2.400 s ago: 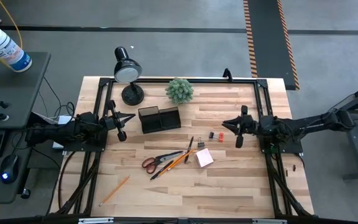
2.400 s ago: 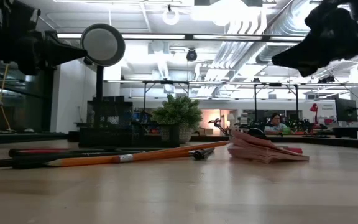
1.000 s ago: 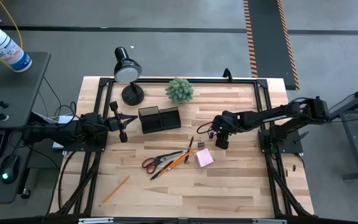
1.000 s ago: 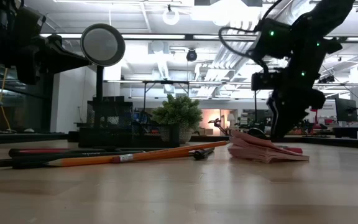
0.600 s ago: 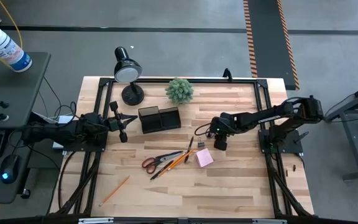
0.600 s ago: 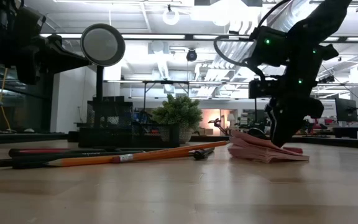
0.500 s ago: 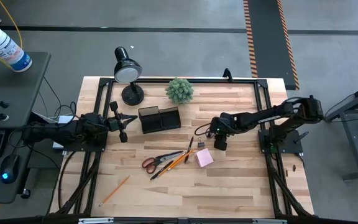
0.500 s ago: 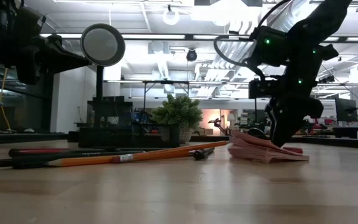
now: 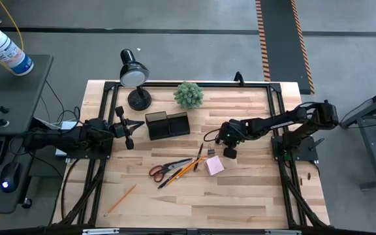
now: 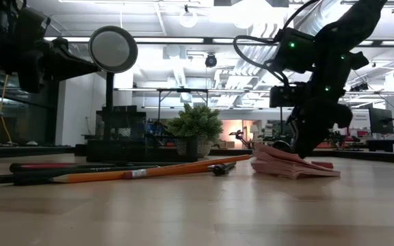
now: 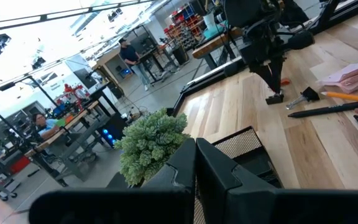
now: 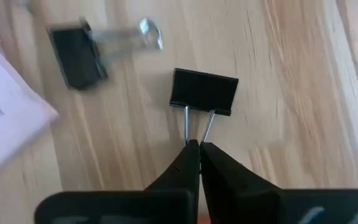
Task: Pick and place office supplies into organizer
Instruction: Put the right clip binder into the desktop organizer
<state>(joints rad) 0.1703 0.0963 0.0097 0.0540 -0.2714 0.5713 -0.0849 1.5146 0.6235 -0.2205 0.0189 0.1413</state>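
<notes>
The right tool [image 12: 194, 148] is pinching the wire handles of a black binder clip [image 12: 204, 92] lying on the bench [image 9: 240, 189] beside the pink notepad [image 9: 215, 165], likely gripping there for a clean lift. The left tool [image 9: 126, 132], closed empty, is waiting beside the organizer [image 9: 167, 125].

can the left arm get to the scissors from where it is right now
Probably yes. The left gripper waits shut beside the organizer; the scissors lie in the open nearer the table's front, with bare wood between them.
</notes>
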